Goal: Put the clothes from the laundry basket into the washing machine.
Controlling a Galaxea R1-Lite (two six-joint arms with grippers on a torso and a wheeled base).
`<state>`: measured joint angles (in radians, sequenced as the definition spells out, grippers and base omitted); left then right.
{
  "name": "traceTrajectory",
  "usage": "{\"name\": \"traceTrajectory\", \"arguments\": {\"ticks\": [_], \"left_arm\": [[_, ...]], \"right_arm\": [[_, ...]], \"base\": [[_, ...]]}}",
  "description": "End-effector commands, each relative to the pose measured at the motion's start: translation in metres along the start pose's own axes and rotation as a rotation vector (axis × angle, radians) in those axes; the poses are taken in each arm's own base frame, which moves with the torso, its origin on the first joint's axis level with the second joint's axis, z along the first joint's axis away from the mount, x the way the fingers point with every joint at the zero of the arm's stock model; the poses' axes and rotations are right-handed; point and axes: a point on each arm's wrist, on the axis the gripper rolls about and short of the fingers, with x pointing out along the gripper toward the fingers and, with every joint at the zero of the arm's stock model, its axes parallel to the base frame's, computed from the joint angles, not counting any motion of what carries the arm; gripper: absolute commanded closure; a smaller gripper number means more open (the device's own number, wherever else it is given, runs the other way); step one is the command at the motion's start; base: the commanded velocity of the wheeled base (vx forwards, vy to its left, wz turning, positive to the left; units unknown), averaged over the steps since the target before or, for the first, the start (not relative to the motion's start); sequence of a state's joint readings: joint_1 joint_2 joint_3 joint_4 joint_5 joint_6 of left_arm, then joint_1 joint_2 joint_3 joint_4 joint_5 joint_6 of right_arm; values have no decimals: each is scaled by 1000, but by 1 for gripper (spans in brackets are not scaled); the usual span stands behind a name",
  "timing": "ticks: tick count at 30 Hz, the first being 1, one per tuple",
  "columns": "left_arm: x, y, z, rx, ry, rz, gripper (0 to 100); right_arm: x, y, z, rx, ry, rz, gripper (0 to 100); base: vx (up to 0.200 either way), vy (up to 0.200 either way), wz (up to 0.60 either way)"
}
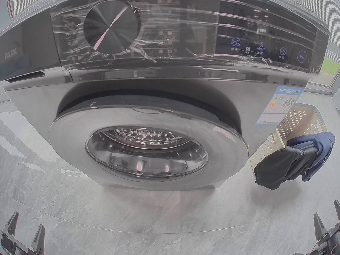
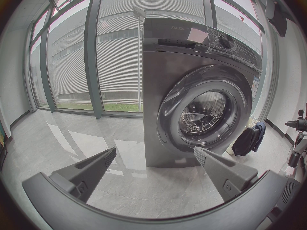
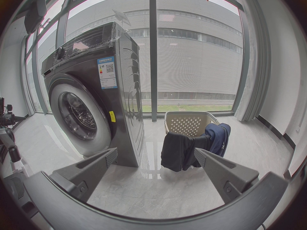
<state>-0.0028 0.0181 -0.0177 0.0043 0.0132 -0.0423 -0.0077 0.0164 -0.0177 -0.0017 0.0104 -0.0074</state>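
Fingers (image 2: 86, 173) of the left gripper (image 2: 154, 151) are spread wide with nothing between them, and the right gripper (image 3: 155, 150) is the same, its fingers (image 3: 224, 173) parted and empty. Both grippers hang low over the grey floor (image 1: 170, 213), well apart from each other and short of the washer (image 1: 148, 89). The left one faces the washer's front. The right one faces the basket (image 3: 188, 123).

The washer stands straight ahead, its round door (image 1: 148, 146) shut against the front, with the steel drum (image 1: 148, 137) showing through the glass. A dial (image 1: 110, 26) sits on the top panel, which is wrapped in clear film, and a blue-edged label (image 1: 279, 105) is stuck to the front's right corner.

The clothes are in the basket, a pale perforated one on the floor just beside the washer, on the robot's right. Two garments hang over its near rim — a black one (image 3: 179, 152) drooping down the outside wall, and a blue one (image 3: 219, 138) touching it, on the side away from the washer. Neither gripper touches them.

Tall windows (image 3: 198, 48) stand behind the washer and basket.
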Motion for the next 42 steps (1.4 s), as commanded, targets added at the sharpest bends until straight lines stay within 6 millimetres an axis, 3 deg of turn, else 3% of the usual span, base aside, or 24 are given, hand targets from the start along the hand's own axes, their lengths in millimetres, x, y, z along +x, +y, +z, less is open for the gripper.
{"name": "traceTrajectory", "arguments": {"ticks": [1, 5, 17, 35, 42], "left_arm": [[0, 0, -4, -1, 5, 1, 0], [0, 0, -4, -2, 5, 1, 0], [0, 0, -4, -2, 3, 0, 0], [0, 0, -4, -1, 5, 1, 0], [0, 0, -4, -1, 3, 0, 0]], "right_arm": [[0, 0, -5, 0, 3, 0, 0], [0, 0, -5, 0, 3, 0, 0], [0, 0, -5, 0, 3, 0, 0], [0, 0, -5, 1, 1, 2, 0], [0, 0, -5, 1, 1, 2, 0]], "base": [[0, 0, 0], [0, 0, 0], [0, 200, 0], [0, 0, 0], [171, 0, 0]]}}
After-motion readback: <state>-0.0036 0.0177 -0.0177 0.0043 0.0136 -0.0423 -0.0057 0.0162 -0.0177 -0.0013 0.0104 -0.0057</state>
